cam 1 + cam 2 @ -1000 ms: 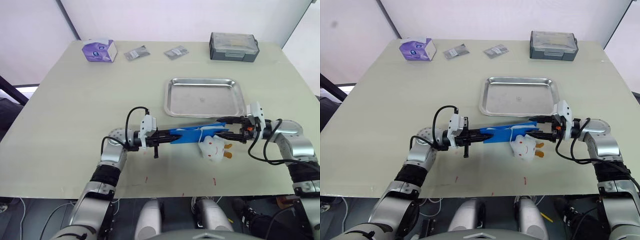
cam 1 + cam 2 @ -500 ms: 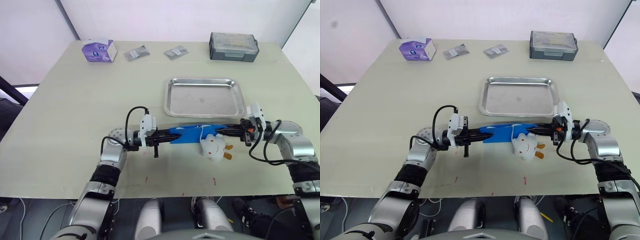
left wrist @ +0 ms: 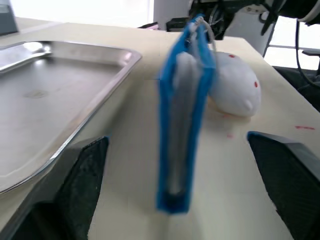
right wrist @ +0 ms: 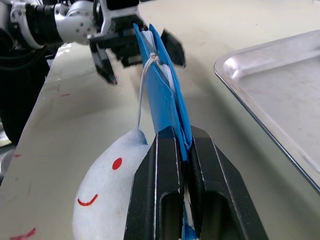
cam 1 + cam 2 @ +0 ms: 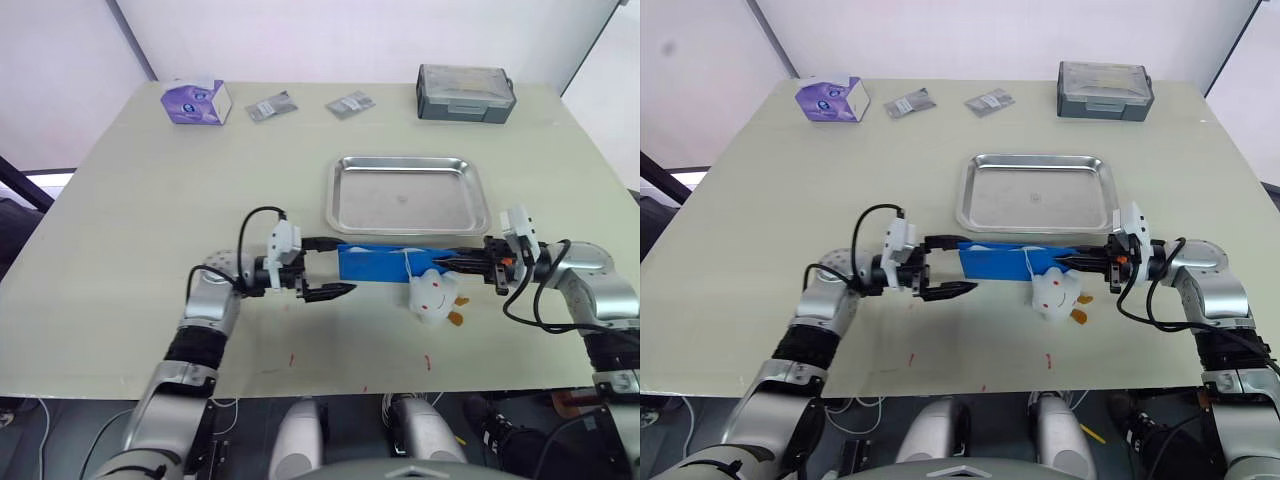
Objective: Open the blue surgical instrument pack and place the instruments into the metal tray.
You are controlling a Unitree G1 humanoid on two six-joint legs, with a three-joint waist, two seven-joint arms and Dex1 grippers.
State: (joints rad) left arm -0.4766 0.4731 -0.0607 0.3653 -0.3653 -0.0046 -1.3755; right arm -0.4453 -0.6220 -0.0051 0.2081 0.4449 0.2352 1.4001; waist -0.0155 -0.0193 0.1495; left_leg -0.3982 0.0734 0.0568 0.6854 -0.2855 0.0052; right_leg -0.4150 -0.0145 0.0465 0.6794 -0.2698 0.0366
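My arms: silver-grey metal shells with rounded joints, black segments lower down near the elbows.
My wrists: a white camera block sits on each, just behind the fingers.
My cables: black loops arch from each forearm up to the white block.
My left gripper [image 5: 327, 267]: two black fingers with slim, pointed tips on a black body with a small black peg behind them.
My right gripper [image 4: 184, 175]: two thick black fingers, glossy and flat-faced, with long recessed slots.
My right wrist marking: a small orange-red spot just behind the fingers.
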